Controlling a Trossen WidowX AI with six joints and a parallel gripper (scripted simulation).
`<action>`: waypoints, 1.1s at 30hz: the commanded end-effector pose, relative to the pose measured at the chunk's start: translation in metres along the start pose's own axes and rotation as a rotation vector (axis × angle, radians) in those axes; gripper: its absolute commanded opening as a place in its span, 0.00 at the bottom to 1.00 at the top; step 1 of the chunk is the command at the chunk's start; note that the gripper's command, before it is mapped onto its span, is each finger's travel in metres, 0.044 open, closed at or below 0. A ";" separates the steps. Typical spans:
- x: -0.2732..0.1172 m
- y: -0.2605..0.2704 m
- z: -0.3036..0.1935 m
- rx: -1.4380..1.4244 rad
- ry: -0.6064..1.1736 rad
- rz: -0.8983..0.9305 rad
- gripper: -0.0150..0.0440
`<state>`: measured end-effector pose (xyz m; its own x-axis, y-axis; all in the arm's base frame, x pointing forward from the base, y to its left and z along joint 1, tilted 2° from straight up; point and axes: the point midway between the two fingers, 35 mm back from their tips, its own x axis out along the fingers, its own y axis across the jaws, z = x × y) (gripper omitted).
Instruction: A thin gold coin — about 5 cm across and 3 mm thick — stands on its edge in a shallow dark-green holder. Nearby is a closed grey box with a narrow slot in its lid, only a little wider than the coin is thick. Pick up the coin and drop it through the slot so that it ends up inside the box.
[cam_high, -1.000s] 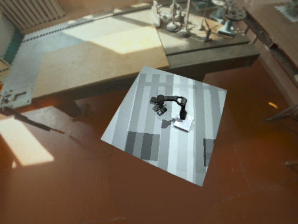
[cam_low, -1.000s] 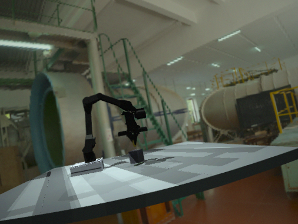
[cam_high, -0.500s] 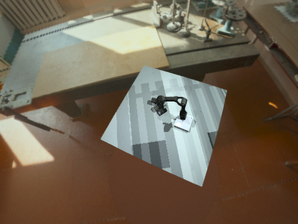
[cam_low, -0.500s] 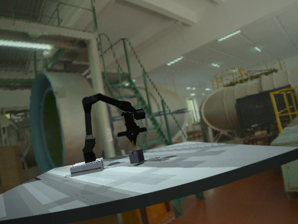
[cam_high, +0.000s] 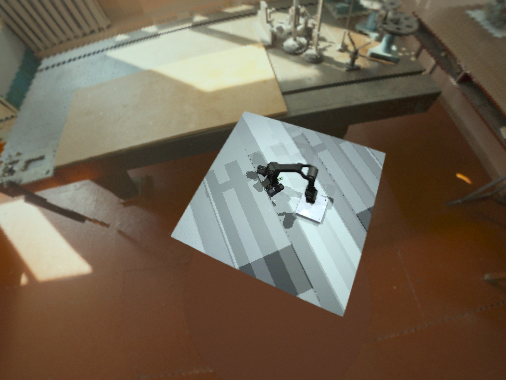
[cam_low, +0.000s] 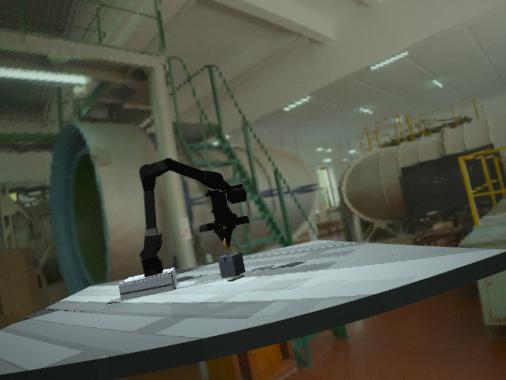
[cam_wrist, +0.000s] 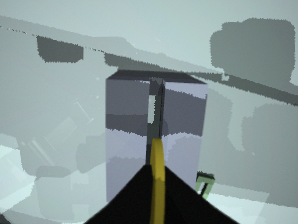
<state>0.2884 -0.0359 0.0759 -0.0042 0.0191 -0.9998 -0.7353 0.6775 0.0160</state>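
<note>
My gripper (cam_low: 226, 241) (cam_wrist: 153, 173) is shut on the gold coin (cam_wrist: 158, 187) (cam_low: 226, 244). In the wrist view the coin shows edge-on as a yellow strip, sticking out past the fingertips. The grey box (cam_low: 231, 266) (cam_wrist: 185, 115) stands below the coin, a small gap under it in the exterior view. The slot in its lid runs away from the fingertips in the wrist view, with the coin's tip over or near its close part, nearly in line with it. The dark-green holder (cam_wrist: 205, 184) (cam_low: 236, 278) lies right beside the box, partly hidden. In the top view the arm hides most of this.
The arm's base stands on a pale plate (cam_high: 312, 215) (cam_low: 148, 288) on the grey patterned table (cam_high: 270, 230) (cam_low: 300, 295). Patchy shadows cross the table top. The box is the raised thing under the gripper, with the low holder close to its side.
</note>
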 end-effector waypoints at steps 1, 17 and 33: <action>-0.003 -0.002 0.002 -0.007 -0.002 -0.002 0.25; 0.000 -0.001 0.001 -0.001 0.001 0.002 0.25; 0.006 0.001 0.000 0.004 0.001 0.002 0.25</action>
<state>0.2894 -0.0357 0.0733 -0.0002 0.0186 -0.9998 -0.7355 0.6774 0.0127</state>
